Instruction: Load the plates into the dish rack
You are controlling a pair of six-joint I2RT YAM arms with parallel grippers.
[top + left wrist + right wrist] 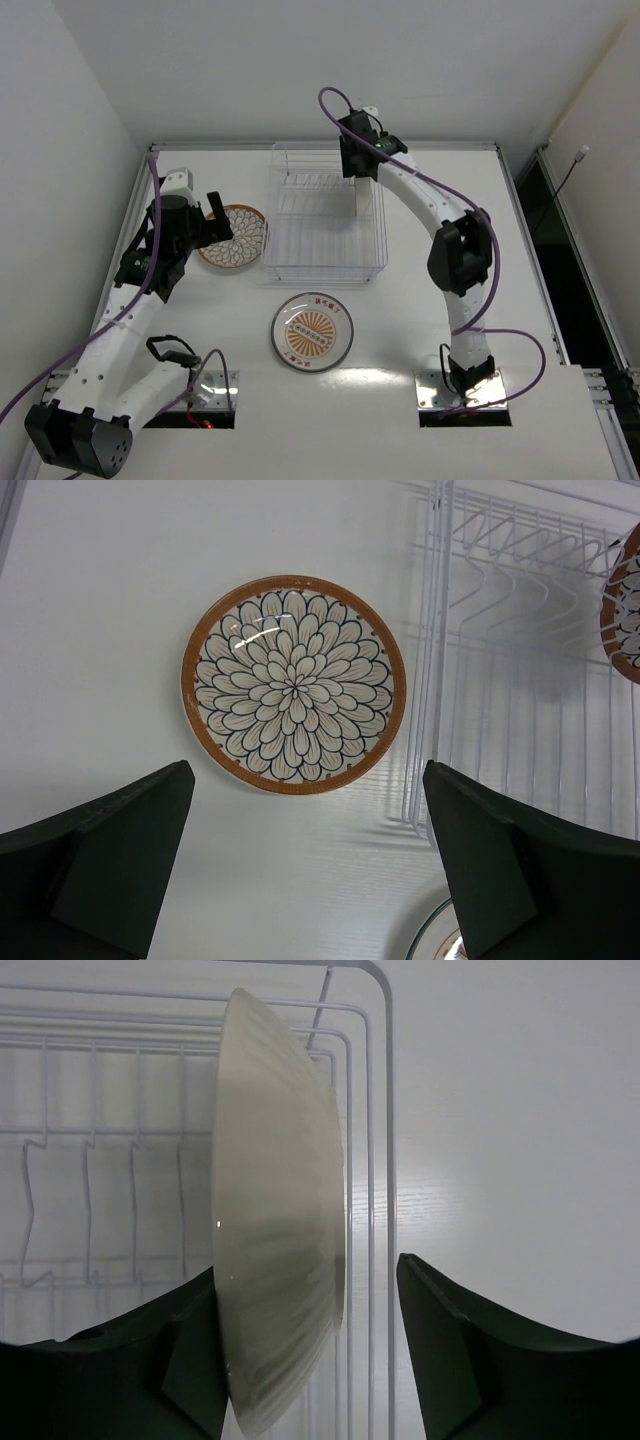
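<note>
The left hand point(218, 220), spread wide open, is hovering over the petal plate point(293, 684) lying flat on the counter point(100, 630) beside the dish rack point(520, 680).

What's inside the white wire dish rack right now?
One brown-rimmed petal-pattern plate standing on edge by the rack's right side, within the open right gripper. Its bottom edge is hidden.

A lab test cell: white table point(420, 300) enclosed by plain white walls point(300, 60).
</note>
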